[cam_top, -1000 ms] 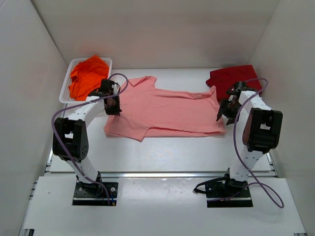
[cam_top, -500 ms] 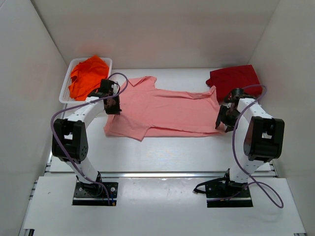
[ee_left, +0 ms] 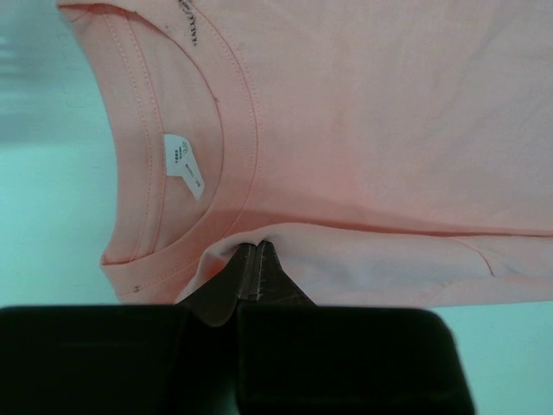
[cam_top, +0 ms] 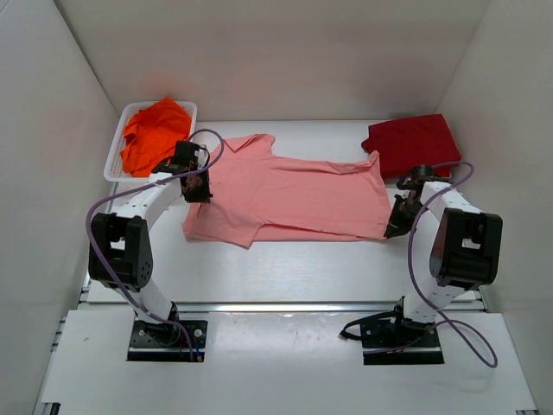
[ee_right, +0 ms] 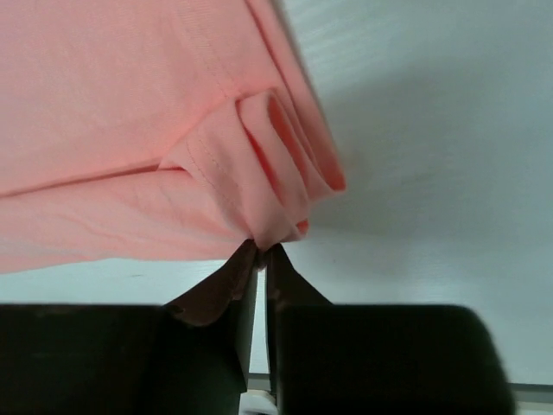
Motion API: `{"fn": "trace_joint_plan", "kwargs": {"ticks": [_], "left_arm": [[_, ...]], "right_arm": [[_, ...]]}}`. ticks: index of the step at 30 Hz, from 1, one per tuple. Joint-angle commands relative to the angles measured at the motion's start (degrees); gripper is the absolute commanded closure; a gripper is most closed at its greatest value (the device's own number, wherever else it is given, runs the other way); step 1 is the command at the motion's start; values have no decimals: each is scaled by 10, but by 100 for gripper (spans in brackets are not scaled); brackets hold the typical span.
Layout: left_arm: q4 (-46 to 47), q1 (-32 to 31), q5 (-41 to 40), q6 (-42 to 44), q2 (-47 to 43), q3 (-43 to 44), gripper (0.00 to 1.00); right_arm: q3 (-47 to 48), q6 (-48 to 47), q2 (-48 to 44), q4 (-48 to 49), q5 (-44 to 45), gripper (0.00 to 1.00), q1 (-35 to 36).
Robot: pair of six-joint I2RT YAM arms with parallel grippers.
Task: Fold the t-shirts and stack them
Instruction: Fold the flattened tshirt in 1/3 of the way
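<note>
The salmon-pink t-shirt (cam_top: 294,194) lies spread flat across the middle of the table, collar to the left. My left gripper (cam_top: 197,186) is shut on its edge beside the collar; in the left wrist view the fingertips (ee_left: 257,246) pinch a fold of pink cloth (ee_left: 363,130) below the neck label (ee_left: 183,164). My right gripper (cam_top: 393,226) is shut on the shirt's near right hem corner; the right wrist view shows that bunched corner (ee_right: 276,190) gripped at the tips (ee_right: 263,246). A dark red t-shirt (cam_top: 413,143) lies folded at the back right. The bright orange t-shirt (cam_top: 151,130) sits crumpled in the basket.
The white slotted basket (cam_top: 112,164) stands at the back left against the left wall. White walls close in the table on the left, back and right. Both arm bases are bolted at the near edge.
My right gripper has moved down and toward the near right hem corner and closed on it. The left gripper has kept its hold by the collar.
</note>
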Motion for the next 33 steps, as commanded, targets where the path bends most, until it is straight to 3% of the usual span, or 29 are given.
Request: {"fn": "trace_joint_plan", "kwargs": {"ticks": [1, 10, 24, 33], "left_arm": [[7, -2, 1, 4, -37, -5, 100], [-14, -14, 8, 5, -74, -9, 100], [-101, -34, 32, -17, -348, -158, 100], [-115, -38, 50, -27, -401, -222, 100]], "right_arm": [[-5, 10, -32, 23, -28, 100, -21], [12, 8, -125, -23, -27, 100, -22], [-99, 24, -320, -158, 7, 100, 43], [-129, 30, -351, -192, 23, 100, 53]]}}
